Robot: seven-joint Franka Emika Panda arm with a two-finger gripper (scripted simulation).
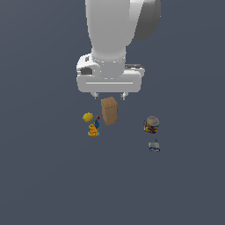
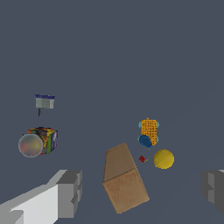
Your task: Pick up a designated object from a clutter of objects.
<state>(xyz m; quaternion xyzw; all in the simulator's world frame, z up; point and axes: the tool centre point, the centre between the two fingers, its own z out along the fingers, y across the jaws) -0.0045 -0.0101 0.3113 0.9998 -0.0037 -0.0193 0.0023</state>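
Note:
The yellow lemon-like lump lies on the grey floor, just beside the orange-blue figure and to the exterior view's left of the tan box. My gripper hangs above and behind the box, its fingers wide apart and empty. In the wrist view the two grey fingertips flank the box, with the lump between them, nearer one side. The gripper touches nothing.
A multicoloured round jar lies to the exterior view's right of the box. A tiny grey-blue piece sits just beyond it. The white arm fills the upper middle of the exterior view.

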